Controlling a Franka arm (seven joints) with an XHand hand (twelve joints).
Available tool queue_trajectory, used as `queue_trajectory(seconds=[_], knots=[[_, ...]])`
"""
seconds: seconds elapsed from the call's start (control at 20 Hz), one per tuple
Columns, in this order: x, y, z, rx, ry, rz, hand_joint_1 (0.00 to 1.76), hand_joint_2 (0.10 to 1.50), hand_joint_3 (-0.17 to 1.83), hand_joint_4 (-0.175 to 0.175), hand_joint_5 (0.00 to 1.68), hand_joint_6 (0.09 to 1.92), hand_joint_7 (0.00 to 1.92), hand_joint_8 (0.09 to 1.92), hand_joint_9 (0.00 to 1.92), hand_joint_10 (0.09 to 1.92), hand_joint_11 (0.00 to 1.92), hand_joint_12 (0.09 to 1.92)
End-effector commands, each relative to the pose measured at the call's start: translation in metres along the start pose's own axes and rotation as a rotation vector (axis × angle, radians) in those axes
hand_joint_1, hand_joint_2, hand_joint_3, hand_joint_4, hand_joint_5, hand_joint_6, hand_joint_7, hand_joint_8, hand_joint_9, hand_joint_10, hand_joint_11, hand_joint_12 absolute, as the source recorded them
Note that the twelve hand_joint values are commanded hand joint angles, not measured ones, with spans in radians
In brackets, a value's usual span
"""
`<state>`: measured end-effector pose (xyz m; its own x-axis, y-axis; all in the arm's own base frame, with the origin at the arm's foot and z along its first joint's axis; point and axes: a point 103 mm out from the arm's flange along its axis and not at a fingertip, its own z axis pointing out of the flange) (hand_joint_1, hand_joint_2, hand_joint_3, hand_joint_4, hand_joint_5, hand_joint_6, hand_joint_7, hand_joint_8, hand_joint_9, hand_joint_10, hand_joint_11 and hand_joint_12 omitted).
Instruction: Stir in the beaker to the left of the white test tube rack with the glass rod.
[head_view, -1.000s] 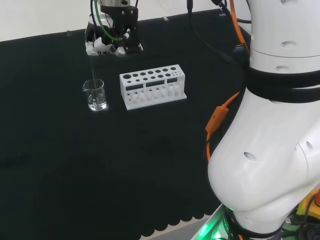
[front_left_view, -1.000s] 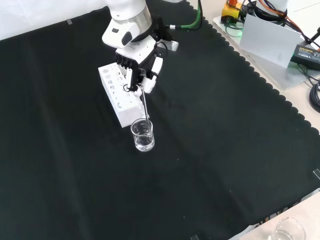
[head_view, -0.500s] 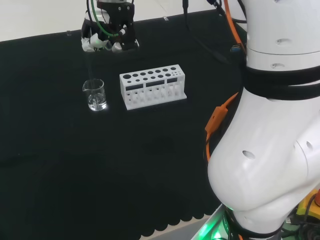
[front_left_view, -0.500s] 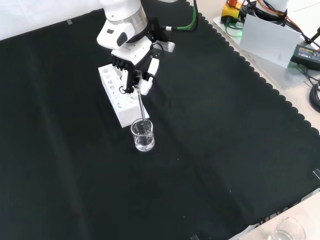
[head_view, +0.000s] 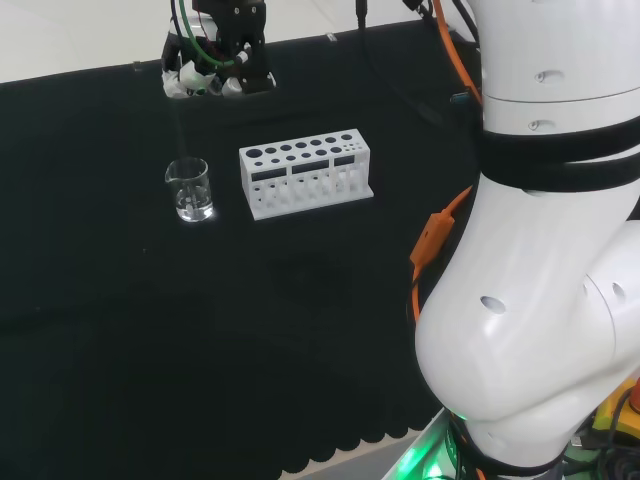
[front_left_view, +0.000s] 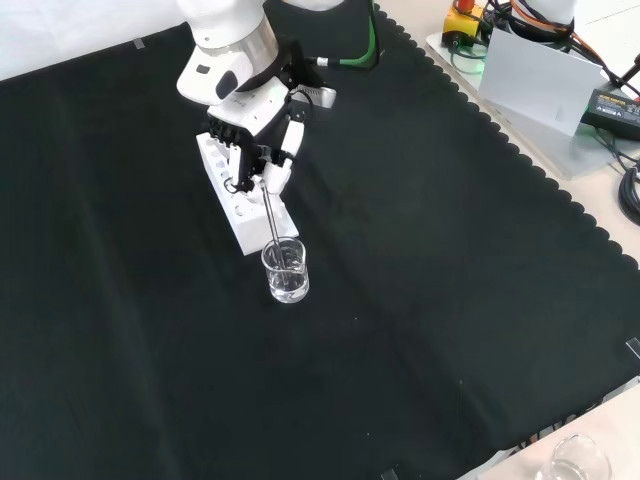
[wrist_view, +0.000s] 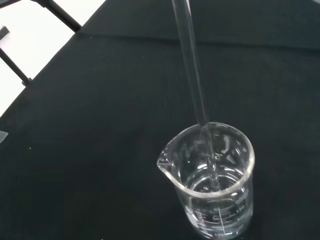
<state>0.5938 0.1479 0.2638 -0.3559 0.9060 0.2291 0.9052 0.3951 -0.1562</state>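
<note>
beaker (wrist_view: 212, 182) clear with spout, little liquid, thin glass rod (wrist_view: 192, 75) dipped inside, robot hand (front_left_view: 262, 150) pinching rod

The hand (front_left_view: 262, 135) comes in from the far edge of the tabletop (front_left_view: 450, 300), which is covered with black cloth. Its fingers are curled around the top of the glass rod (front_left_view: 272, 213). The rod goes down at a slant, and its lower end is inside the beaker (front_left_view: 285, 271). The beaker is clear, stands upright and has a little clear liquid at the bottom. It stands just beside the near end of the white test tube rack (front_left_view: 238, 195), far from every edge of the tabletop. The hand is above the beaker. Another clear glass vessel (front_left_view: 576, 464) stands past the scalloped near right corner of the cloth.
</note>
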Motion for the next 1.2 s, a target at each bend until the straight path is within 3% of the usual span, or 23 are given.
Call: queue_trajectory(seconds=[0.05,0.4,0.75,1.2], knots=[[-0.018,-0.016,-0.001,0.003,-0.004,0.004,1.18,1.14,-0.17,-0.175,1.10,0.86,1.61,0.77,1.76,0.68,1.66,0.92],[0.005,-0.030,0.003,0.000,-0.009,-0.004,1.18,1.14,-0.17,-0.175,1.10,0.86,1.61,0.77,1.76,0.68,1.67,0.92],[0.024,-0.013,0.011,-0.003,0.018,-0.030,1.18,1.14,-0.17,-0.175,1.10,0.86,1.60,0.77,1.76,0.68,1.67,0.92],[0.008,0.014,0.008,0.001,0.052,-0.018,1.18,1.14,-0.17,-0.175,1.10,0.86,1.60,0.77,1.76,0.68,1.67,0.92]])
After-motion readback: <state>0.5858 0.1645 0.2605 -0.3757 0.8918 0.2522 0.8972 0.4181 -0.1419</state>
